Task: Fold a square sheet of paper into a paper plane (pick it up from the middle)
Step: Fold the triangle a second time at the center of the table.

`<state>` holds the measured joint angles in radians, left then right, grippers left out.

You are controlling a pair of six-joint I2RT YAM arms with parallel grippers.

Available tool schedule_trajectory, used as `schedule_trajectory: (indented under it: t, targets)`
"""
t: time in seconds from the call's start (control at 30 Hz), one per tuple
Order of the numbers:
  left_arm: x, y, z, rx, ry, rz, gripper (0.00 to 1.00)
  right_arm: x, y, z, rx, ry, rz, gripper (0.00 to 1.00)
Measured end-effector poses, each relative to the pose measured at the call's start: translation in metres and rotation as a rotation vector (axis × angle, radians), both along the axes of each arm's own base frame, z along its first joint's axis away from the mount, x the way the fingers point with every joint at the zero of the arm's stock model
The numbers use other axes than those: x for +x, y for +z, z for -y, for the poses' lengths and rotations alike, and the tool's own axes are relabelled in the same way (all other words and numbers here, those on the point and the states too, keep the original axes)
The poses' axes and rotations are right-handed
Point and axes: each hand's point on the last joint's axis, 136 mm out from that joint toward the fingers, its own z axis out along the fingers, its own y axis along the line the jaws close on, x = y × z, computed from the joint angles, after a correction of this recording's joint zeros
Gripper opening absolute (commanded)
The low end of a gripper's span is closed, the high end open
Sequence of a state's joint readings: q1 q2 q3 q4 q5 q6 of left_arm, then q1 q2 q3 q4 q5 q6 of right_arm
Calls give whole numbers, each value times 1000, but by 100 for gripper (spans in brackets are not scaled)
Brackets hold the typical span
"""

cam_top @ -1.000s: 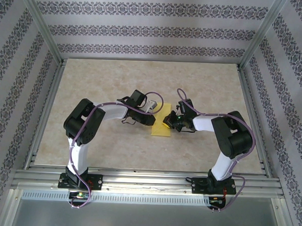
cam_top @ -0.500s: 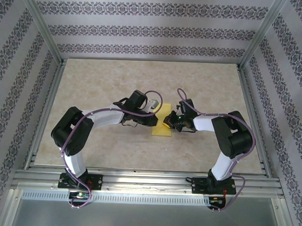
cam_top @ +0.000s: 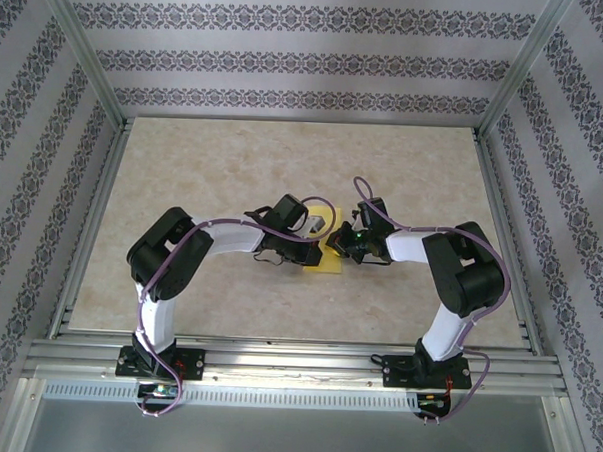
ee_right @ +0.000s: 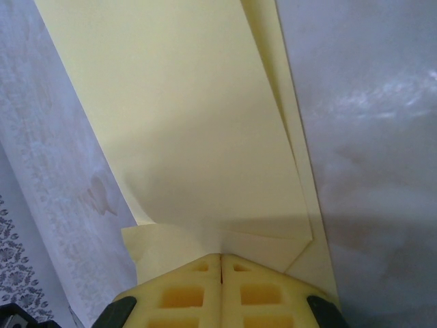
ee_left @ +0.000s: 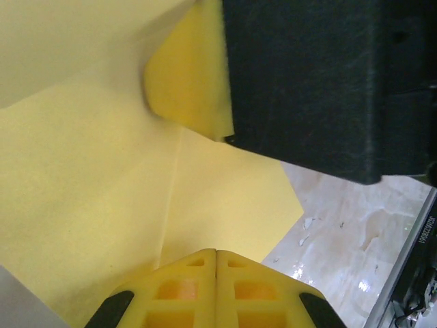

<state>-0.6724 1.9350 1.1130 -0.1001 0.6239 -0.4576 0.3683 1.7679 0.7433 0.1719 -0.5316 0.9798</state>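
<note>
The yellow square sheet of paper [cam_top: 321,260] lies partly folded on the table between both arms. My right gripper [cam_top: 339,245] is shut on one edge of it. In the right wrist view a folded flap [ee_right: 191,123] runs away from the closed tips [ee_right: 220,258]. My left gripper [cam_top: 320,239] is shut, with nothing seen between its fingers. Its tips [ee_left: 216,254] sit low over the sheet [ee_left: 82,178], just right of a crease [ee_left: 172,191]. A yellow finger shows beside the black body of the right gripper [ee_left: 307,82].
The marbled beige table [cam_top: 234,173] stretches around the sheet, and bare tabletop [ee_left: 341,225] shows past the paper's corner. Aluminium frame rails [cam_top: 91,227] and patterned walls [cam_top: 309,56] enclose the workspace. Both arm bases stand at the near edge.
The left arm has swung right, bringing its gripper over the sheet beside the right gripper, and its jaws have closed. The right gripper has kept its hold in place.
</note>
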Motion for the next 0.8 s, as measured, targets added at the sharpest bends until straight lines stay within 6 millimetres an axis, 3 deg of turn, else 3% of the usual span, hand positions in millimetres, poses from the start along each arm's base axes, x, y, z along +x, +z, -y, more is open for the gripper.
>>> schedule_trajectory:
  t: [0.33, 0.6, 0.8]
  targets:
    - [-12, -15, -9, 17, -1, -29, 7, 0, 0, 0, -3, 7, 6, 0]
    - [-17, -14, -13, -11, 20, -17, 8, -1, 0, 0, -4, 12, 5, 0]
    - [-35, -9, -21, -50, 55, -66, 8, -1, -1, 0, -6, 14, 7, 0]
